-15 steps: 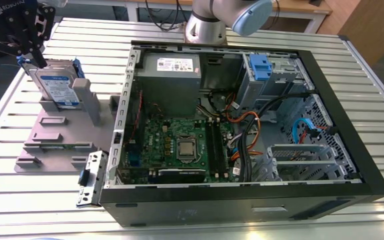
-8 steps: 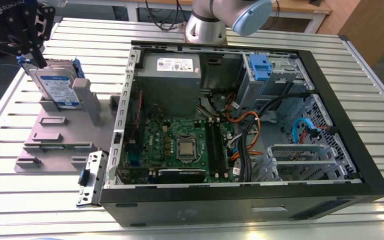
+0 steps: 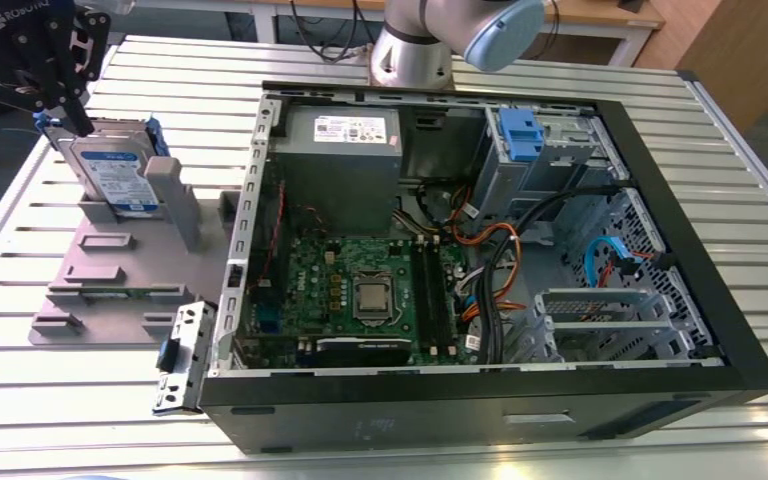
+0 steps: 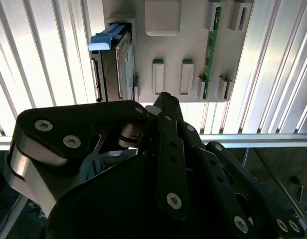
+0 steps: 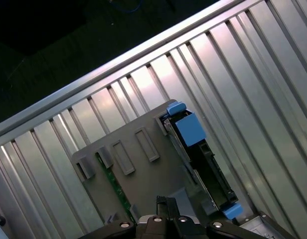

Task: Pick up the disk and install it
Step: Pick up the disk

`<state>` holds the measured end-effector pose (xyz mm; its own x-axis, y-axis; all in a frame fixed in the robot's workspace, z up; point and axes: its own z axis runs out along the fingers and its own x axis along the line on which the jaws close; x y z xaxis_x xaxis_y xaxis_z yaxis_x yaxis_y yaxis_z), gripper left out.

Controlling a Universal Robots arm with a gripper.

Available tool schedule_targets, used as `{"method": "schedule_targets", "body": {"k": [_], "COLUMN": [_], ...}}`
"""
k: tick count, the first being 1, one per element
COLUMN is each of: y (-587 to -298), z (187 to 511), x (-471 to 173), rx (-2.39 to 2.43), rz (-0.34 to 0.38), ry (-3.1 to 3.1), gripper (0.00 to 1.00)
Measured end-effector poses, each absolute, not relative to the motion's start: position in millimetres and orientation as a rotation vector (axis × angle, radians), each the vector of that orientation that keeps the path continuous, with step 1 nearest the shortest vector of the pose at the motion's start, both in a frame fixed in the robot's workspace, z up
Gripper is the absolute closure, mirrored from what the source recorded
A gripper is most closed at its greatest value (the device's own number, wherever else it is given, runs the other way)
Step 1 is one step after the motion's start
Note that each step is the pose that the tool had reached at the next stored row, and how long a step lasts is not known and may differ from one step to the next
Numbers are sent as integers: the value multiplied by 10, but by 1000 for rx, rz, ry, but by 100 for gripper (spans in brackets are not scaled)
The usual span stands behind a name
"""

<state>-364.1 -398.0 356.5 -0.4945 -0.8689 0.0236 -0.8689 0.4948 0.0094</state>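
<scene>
- Black linkages of the hand lie closest in both wrist views. They point down at a grey holder on the ribbed metal bench.
- The hand is shut and holds nothing.
- In the exterior view the hand hangs at the upper corner of the disk, at the exterior view's far left.
- The disk stands on edge in a slot of the holder, outside the computer case, with its white-and-blue label in sight.
- Both wrist views show the disk edge-on, with a blue rail at each end.
- A thin green circuit strip sits in another slot of the holder.
- The case lies open on the bench, showing a green motherboard, a grey power supply box and a blue clip at the drive bay.
- The arm's base stands behind the case.
</scene>
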Motion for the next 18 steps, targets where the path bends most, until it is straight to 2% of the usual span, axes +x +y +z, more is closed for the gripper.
{"method": "schedule_targets", "body": {"k": [18], "y": [-3979], "z": [3565], "x": [-3641], "rx": [1583], "rz": [6], "ry": [-2684], "gripper": [89]}}
